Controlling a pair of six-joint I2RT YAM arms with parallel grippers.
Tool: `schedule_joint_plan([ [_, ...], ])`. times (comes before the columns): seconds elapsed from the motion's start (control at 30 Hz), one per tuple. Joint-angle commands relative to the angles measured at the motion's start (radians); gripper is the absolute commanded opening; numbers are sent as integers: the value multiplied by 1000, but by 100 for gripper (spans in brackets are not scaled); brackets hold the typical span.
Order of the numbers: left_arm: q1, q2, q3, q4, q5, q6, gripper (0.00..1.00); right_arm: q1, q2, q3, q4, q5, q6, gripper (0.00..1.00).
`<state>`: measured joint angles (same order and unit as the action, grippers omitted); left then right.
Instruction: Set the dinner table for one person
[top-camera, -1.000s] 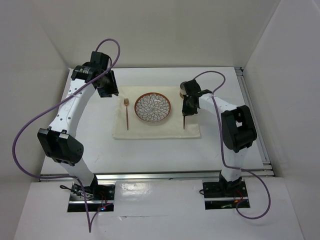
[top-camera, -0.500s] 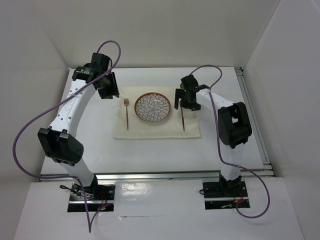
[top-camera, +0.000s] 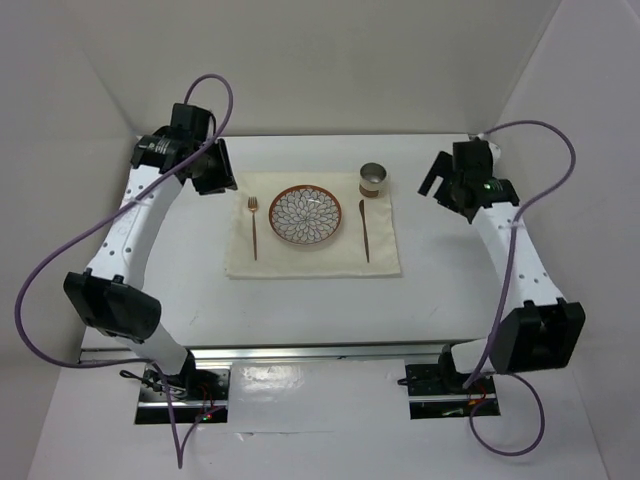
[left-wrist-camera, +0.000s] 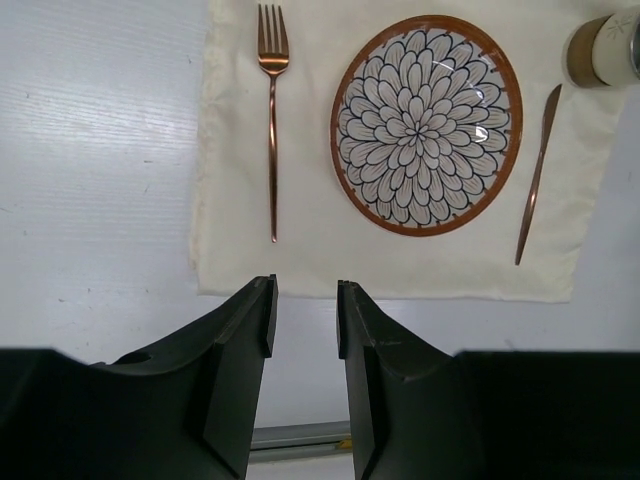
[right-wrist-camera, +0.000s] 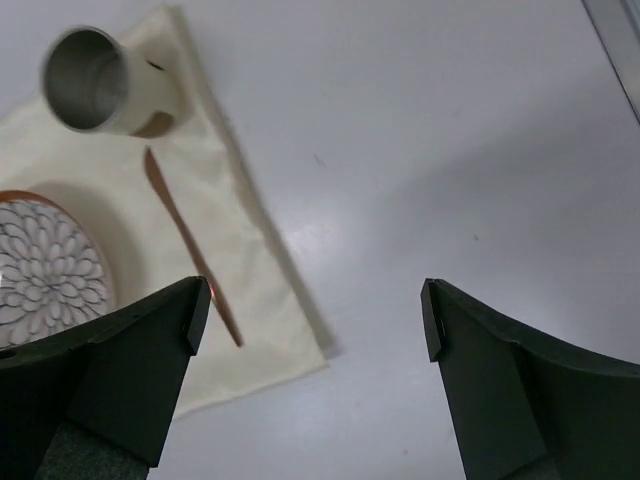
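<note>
Right claw (right-wrist-camera: 315, 300), spread wide, has left the knife (top-camera: 365, 230); left claw (left-wrist-camera: 305, 300) seems narrow.

Toward the far edge of the dinner table (left-wrist-camera: 100, 150), my left camera crops the cup (left-wrist-camera: 600, 50); my right, the plate (right-wrist-camera: 40, 255).

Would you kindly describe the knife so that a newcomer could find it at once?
On the white dinner table lies a cream placemat with a flower-patterned plate at its middle. The knife is the slim copper-coloured piece right of the plate, just on the near side of the metal cup. Unlike the fork left of the plate, it has no tines.
</note>
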<state>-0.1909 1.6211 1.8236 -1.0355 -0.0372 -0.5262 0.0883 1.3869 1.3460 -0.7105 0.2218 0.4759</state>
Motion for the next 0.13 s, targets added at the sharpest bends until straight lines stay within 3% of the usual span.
schedule_joint_plan([
  [0.0, 5, -41, -10, 32, 30, 3, 47, -28, -66, -99, -98, 21, 15, 100],
  [0.1, 5, -41, -21, 43, 40, 3, 44, -56, -123, -159, -87, -12, -10, 100],
])
